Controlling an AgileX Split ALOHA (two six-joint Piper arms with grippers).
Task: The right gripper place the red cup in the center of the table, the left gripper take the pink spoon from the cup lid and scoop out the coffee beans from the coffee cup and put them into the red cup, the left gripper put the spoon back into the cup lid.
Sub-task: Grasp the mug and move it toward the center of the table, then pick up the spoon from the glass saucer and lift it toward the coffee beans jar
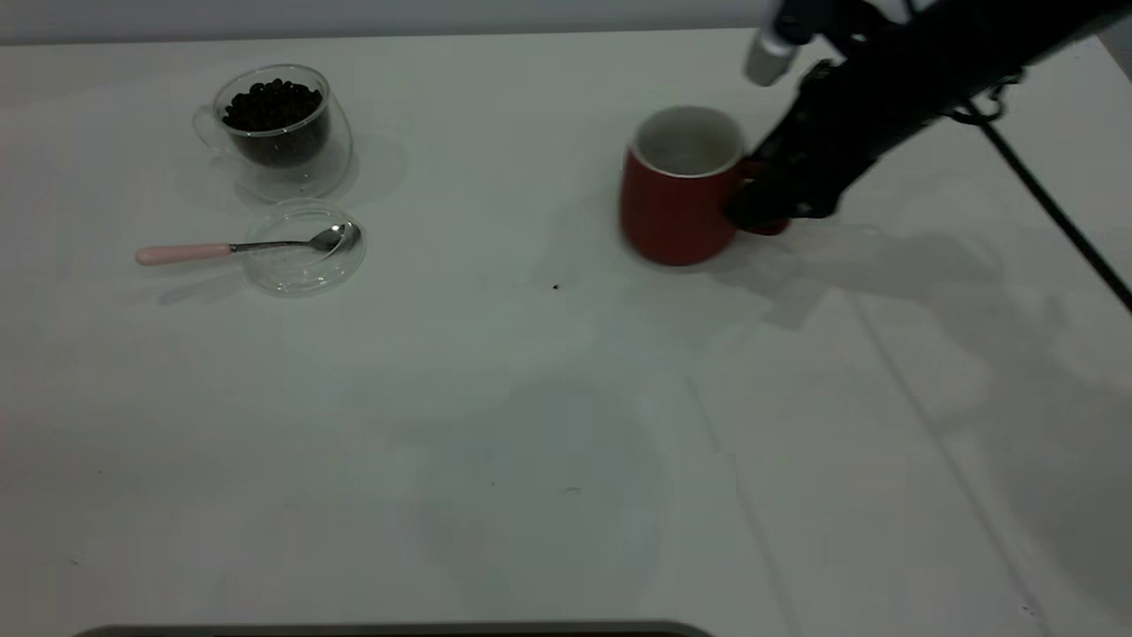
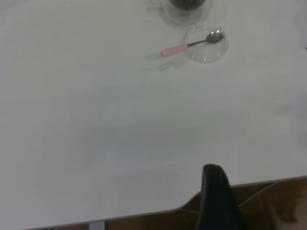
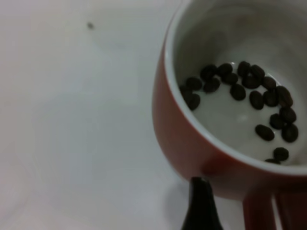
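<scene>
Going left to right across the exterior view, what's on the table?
pink spoon resting on the cup lid → red cup → right gripper at the cup's handle. The coffee cup overlaps spoon and lid, so it's left out.

We see the white table (image 1: 495, 425) carrying a red cup (image 1: 674, 208); well left of it stand a glass cup (image 1: 276, 133) and a lid (image 1: 301, 252).

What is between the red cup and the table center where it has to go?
Nothing visible. The right gripper is at the handle of the red cup, and the table toward the center is bare except for a tiny dark speck. The coffee cup, lid and spoon sit far off on the left.
</scene>
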